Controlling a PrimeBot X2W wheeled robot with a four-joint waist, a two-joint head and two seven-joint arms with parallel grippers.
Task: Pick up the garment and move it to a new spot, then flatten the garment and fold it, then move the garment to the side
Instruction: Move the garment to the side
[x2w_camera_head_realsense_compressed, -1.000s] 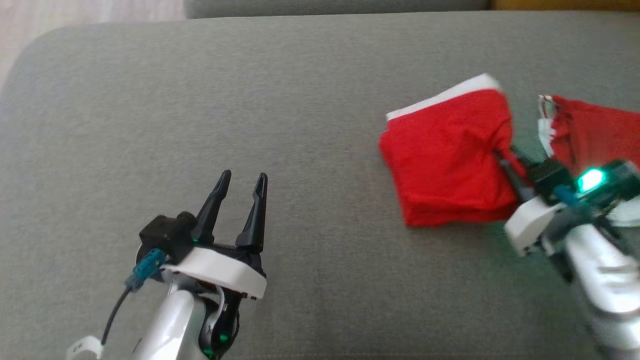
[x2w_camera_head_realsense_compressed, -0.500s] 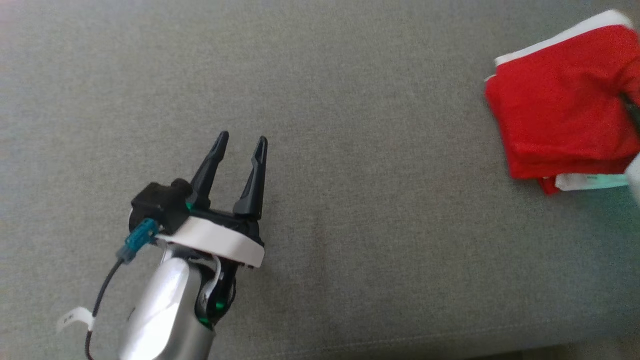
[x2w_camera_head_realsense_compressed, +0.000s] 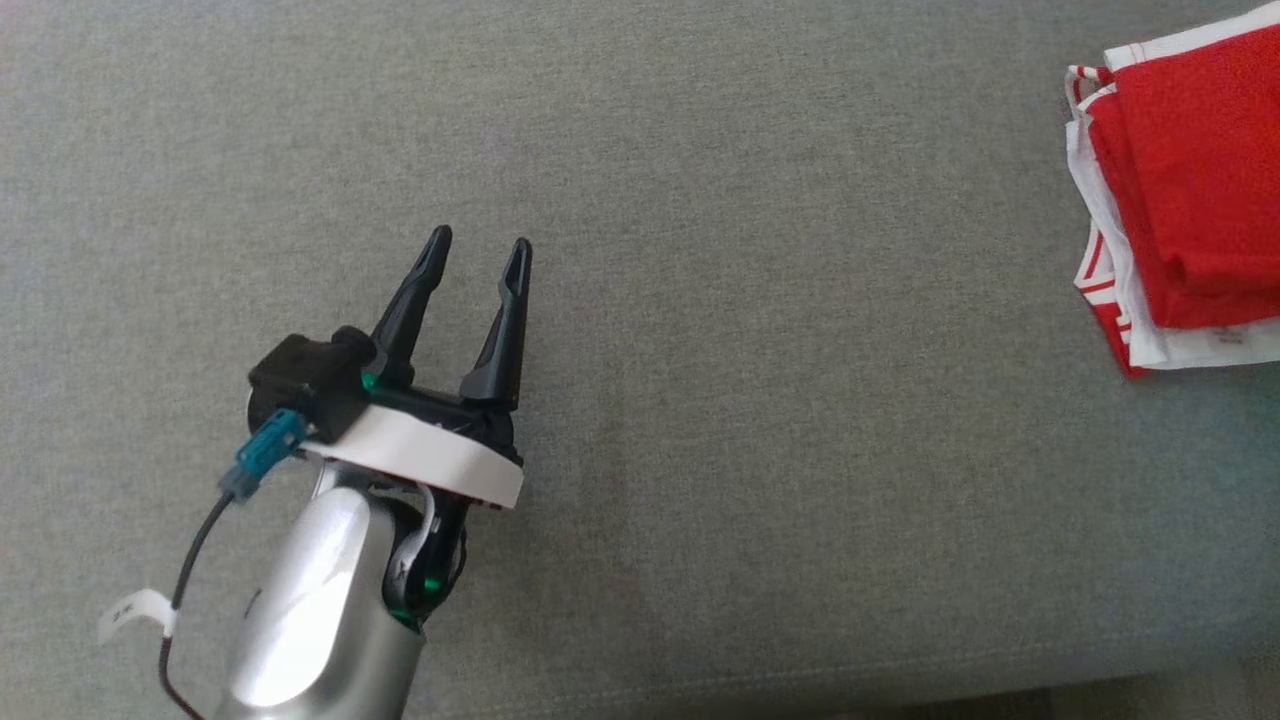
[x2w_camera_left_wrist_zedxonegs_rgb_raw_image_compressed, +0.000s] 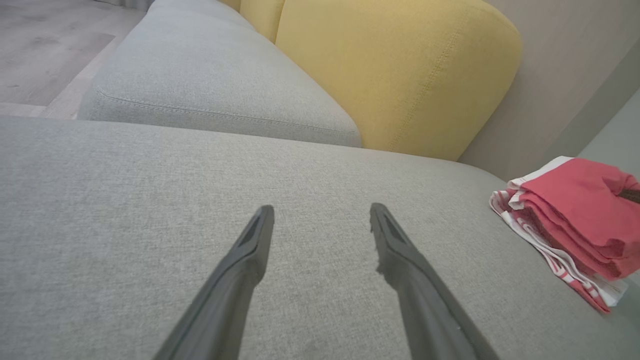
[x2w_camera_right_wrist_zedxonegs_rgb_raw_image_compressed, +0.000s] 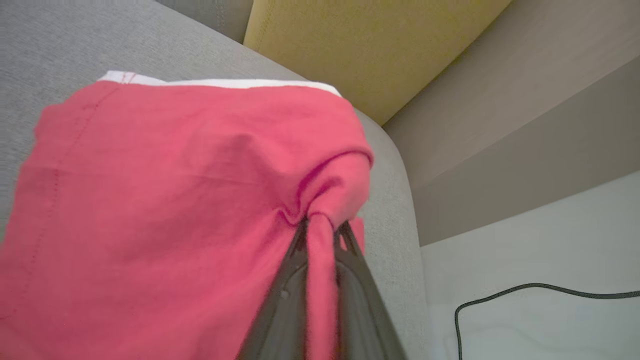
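Observation:
The garment (x2w_camera_head_realsense_compressed: 1195, 160) is a folded red cloth with a white edge, lying at the far right of the grey sofa cushion (x2w_camera_head_realsense_compressed: 750, 400) on top of a red-and-white striped cloth (x2w_camera_head_realsense_compressed: 1100, 290). In the right wrist view my right gripper (x2w_camera_right_wrist_zedxonegs_rgb_raw_image_compressed: 322, 227) is shut on a pinched fold of the garment (x2w_camera_right_wrist_zedxonegs_rgb_raw_image_compressed: 165, 200), near the cushion's end. My left gripper (x2w_camera_head_realsense_compressed: 478, 240) stands open over bare cushion far to the left of the garment, with nothing between its fingers. The left wrist view shows its own spread gripper (x2w_camera_left_wrist_zedxonegs_rgb_raw_image_compressed: 321, 209) and the garment (x2w_camera_left_wrist_zedxonegs_rgb_raw_image_compressed: 575, 210) off to the right.
A yellow back cushion (x2w_camera_left_wrist_zedxonegs_rgb_raw_image_compressed: 400, 70) stands behind the seat, and a second grey seat cushion (x2w_camera_left_wrist_zedxonegs_rgb_raw_image_compressed: 200, 85) lies beyond. Past the sofa's end, a black cable (x2w_camera_right_wrist_zedxonegs_rgb_raw_image_compressed: 540, 289) lies on the pale floor. The seat's front seam (x2w_camera_head_realsense_compressed: 800, 675) runs along the bottom of the head view.
The head camera has tilted down. My right gripper has carried the folded garment to the right, onto the striped cloth that lay apart from it. The left gripper stays open.

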